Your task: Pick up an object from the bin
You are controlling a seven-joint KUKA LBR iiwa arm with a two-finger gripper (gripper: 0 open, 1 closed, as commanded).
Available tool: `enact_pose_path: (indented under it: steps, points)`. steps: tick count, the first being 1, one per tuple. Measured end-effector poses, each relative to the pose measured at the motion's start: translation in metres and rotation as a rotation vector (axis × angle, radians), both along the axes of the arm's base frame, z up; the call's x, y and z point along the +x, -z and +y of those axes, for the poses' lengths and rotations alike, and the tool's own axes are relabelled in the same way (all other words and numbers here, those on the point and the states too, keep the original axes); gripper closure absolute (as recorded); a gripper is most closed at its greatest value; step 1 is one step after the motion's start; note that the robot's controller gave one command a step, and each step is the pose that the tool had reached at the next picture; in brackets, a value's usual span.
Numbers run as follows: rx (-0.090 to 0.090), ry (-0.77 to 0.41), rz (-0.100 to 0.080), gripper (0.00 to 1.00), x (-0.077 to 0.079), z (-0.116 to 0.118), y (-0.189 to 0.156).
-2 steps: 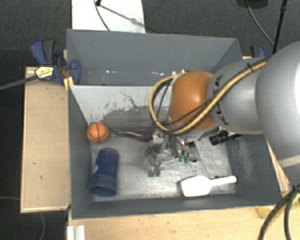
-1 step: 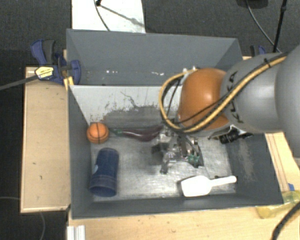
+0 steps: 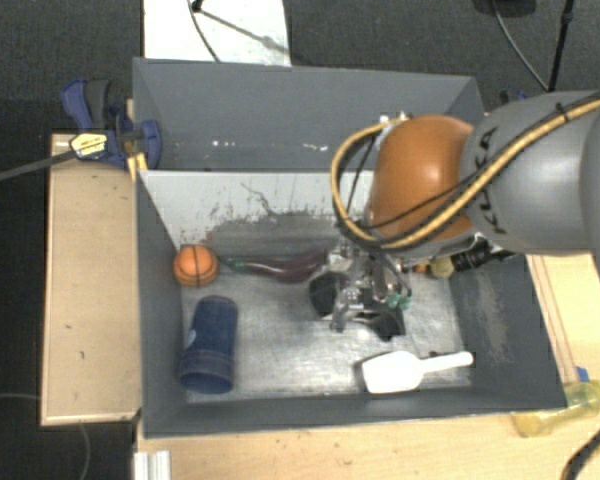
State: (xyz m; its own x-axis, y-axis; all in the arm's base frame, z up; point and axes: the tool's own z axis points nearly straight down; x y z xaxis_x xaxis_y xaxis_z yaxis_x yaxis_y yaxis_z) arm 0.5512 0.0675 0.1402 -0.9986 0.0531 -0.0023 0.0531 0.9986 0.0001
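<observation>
Entry: dark small thing (image 3: 323,293), mid-bin (image 3: 310,108), between purple piece (image 3: 280,265) and white scoop (image 3: 410,370); I am hanging my gripper (image 3: 365,306) over it, whether apart or together I cannot tell, and am judging a plumb, centred descent best.

arm (image 3: 550,183) running off the edge at 3 o'clock | gripper (image 3: 365,306) covering right end of purple thing (image 3: 280,266) | dark lump (image 3: 323,293) showing too blurred to name | yellow bit (image 3: 441,266) hiding under arm
</observation>
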Motion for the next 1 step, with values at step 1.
enact_pose_path:
  steps: [1]
  points:
    - [0.000,0.015,0.006,1.00,-0.0114,0.0056,-0.0605]
